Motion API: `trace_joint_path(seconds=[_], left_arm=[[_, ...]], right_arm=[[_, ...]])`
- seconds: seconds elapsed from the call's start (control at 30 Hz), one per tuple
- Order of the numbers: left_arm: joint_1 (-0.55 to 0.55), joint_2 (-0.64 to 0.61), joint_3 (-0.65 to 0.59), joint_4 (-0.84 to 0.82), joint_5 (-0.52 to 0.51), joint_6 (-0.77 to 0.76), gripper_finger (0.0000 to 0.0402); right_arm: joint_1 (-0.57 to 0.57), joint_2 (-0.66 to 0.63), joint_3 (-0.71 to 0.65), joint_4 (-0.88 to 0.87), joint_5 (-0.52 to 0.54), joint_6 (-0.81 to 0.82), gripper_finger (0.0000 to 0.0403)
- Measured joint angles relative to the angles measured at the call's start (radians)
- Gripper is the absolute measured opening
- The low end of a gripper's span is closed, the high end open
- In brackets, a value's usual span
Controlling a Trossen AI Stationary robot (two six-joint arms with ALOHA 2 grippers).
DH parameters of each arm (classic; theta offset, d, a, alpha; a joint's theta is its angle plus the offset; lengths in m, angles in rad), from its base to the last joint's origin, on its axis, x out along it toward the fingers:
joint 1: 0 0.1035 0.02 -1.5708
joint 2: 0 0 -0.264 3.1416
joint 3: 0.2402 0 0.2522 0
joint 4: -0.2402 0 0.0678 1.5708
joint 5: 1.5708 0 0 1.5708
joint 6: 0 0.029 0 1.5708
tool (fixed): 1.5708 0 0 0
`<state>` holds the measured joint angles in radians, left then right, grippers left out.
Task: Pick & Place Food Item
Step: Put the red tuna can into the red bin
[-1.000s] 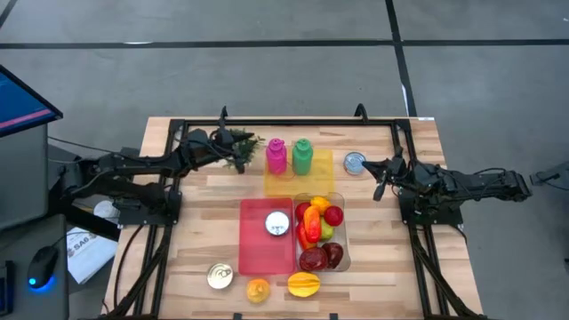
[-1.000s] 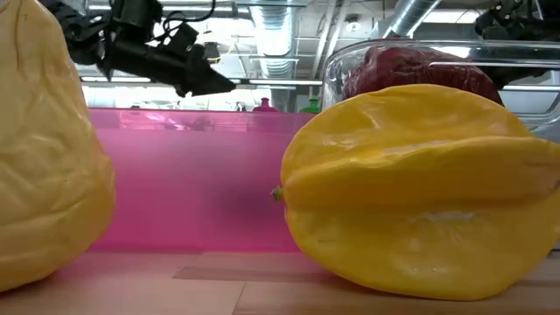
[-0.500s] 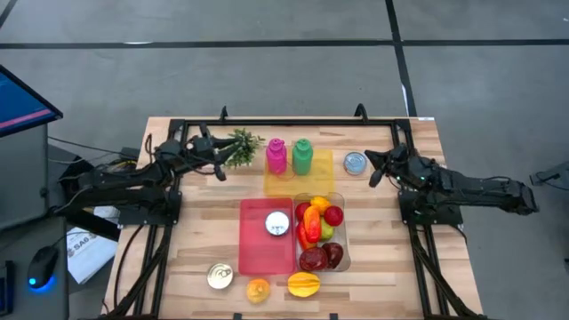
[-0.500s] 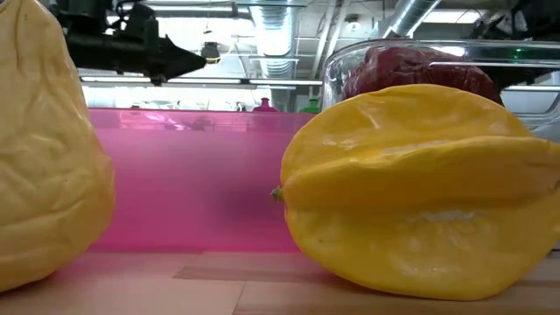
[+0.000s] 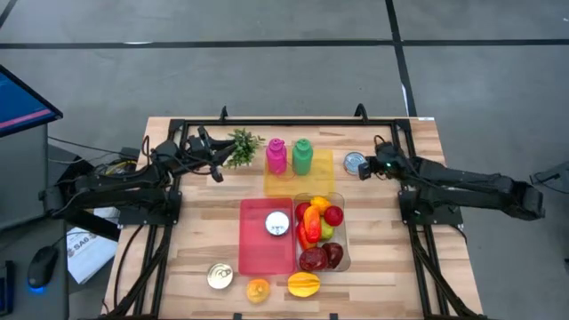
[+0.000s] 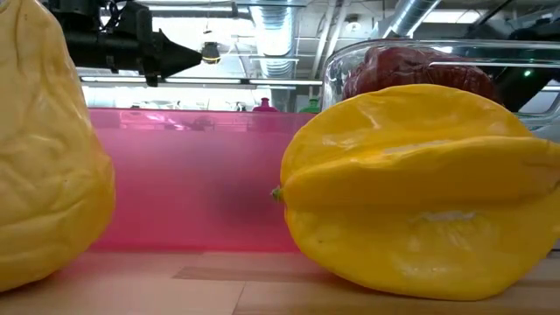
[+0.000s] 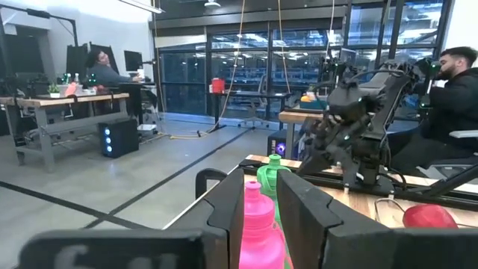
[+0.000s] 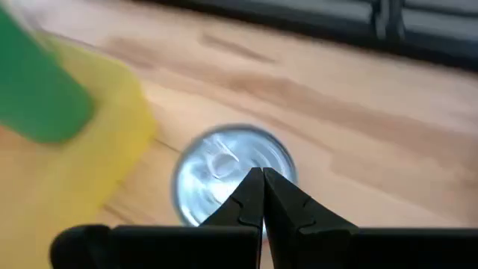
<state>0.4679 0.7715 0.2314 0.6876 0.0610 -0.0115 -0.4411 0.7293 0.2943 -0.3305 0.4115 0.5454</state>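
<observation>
My right wrist camera showed the right pincer (image 8: 262, 178) pressed together, hovering right over the silver can (image 8: 228, 177) beside the yellow tray (image 8: 82, 172). The left wrist camera alone showed the left pincer (image 7: 261, 205) slightly apart and empty, the pink bottle (image 7: 261, 224) and green bottle (image 7: 273, 173) beyond it. From above, I saw that pincer just beside the green leafy sprig (image 5: 238, 146) on the wooden table (image 5: 373, 276). The food sat nearer my side: the clear container (image 5: 321, 233) of fruit, with the yellow starfruit (image 5: 303, 284) outside it. People sat in the room behind. At table height, the starfruit blocked part of the view.
</observation>
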Motion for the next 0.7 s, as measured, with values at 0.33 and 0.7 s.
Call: trace_joint_path(seconds=[0.33,0.7], left_arm=[[0.0,0.0,0.0,0.0,0.0,-0.001,0.0057],[0.0,0.0,0.0,-0.016,0.0,-0.001,0.004]], right_arm=[[-0.053,0.21,0.0,0.071,-0.051,0.058,0.0],[-0.048,0.323,0.0,0.165,-0.022,0.091,0.0]])
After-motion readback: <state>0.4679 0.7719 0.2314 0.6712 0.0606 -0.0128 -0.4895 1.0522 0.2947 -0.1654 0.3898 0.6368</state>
